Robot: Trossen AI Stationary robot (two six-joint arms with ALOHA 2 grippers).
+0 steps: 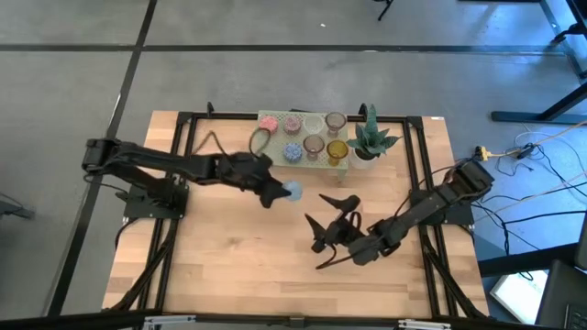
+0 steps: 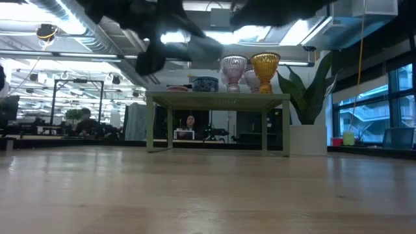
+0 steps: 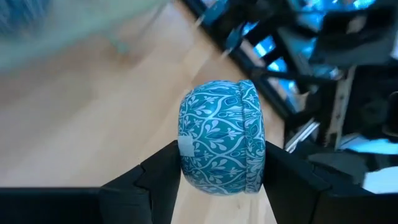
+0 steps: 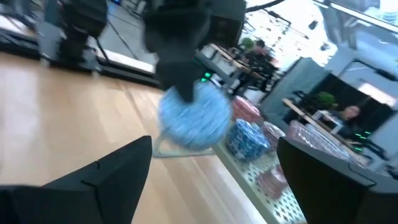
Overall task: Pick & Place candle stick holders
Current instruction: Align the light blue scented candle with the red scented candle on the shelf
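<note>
My left gripper [image 1: 286, 191] is shut on a blue patterned candle stick holder [image 3: 221, 140], held above the middle of the table just in front of the pale green stand [image 1: 303, 137]. The right wrist view shows the same blue holder [image 4: 193, 118] under that gripper. Several more holders, among them an amber one [image 2: 265, 65], a pink one [image 2: 234, 68] and a blue one [image 2: 205, 83], stand on the stand's top. My right gripper [image 1: 323, 220] hovers open to the right of the held holder, with nothing between its fingers [image 4: 112, 174]. My left gripper pinches the blue holder between its two fingers. One finger [image 3: 165, 177] is on the rounded body, the other on the rim band [image 3: 256, 158]. The fingers come from the table's left, slanting a little down. The holder is lifted clear of the table, tipped onto its side.
A spiky green potted plant [image 1: 371, 137] stands right of the stand at the far edge. The black frame rails [image 1: 183, 165] run along the table's sides. Bare wood [image 1: 229, 266] lies in front of both grippers. People sit in the room beyond the table [image 2: 190, 122].
</note>
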